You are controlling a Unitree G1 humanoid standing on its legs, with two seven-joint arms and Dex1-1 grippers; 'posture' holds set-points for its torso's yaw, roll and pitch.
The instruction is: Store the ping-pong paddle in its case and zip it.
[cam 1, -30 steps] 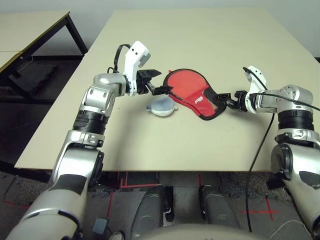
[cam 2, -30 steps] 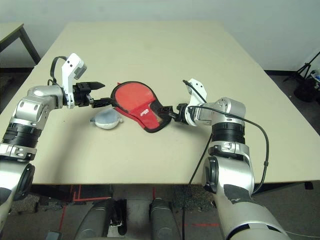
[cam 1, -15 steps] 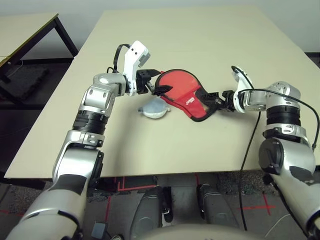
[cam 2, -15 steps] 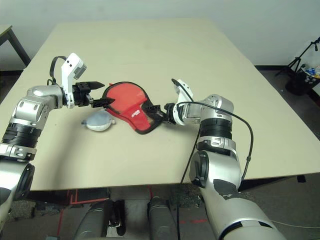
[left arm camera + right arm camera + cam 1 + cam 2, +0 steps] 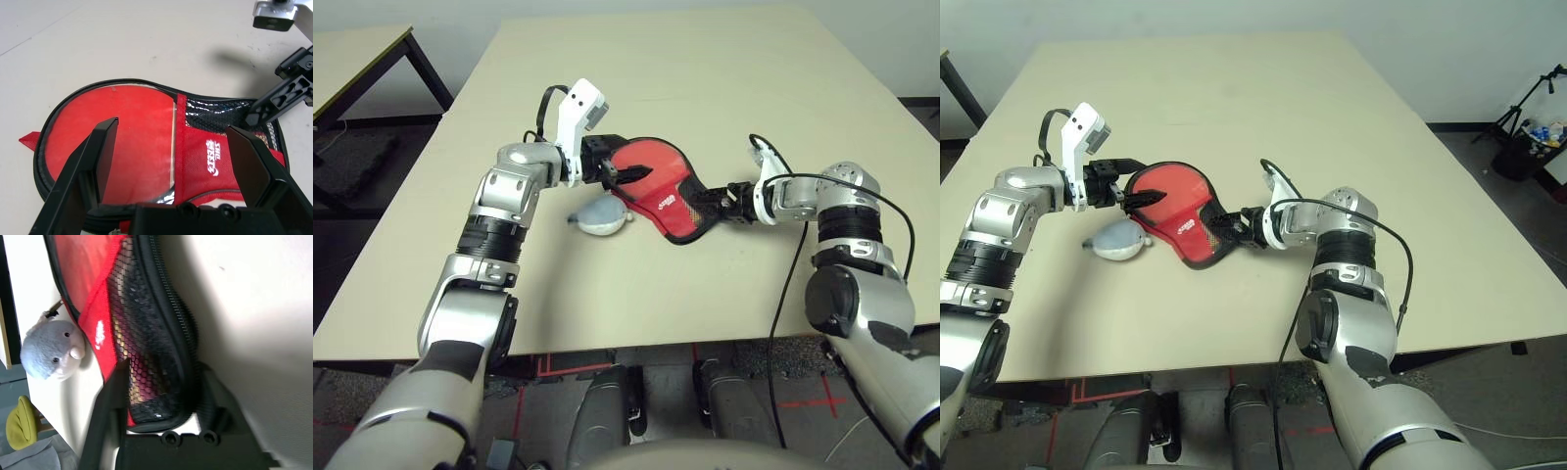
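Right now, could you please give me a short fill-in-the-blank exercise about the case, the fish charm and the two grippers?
1. The case lies on the ____.
2. The grey fish charm lies beside the case, on the robot's ____ side.
3. The right gripper has its fingers around the ____ end of the case.
4. The left gripper is over the case with its jaws ____.

Missing words: table; left; narrow mesh; open

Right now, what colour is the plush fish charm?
Grey plush fish charm, clearest in the right wrist view.
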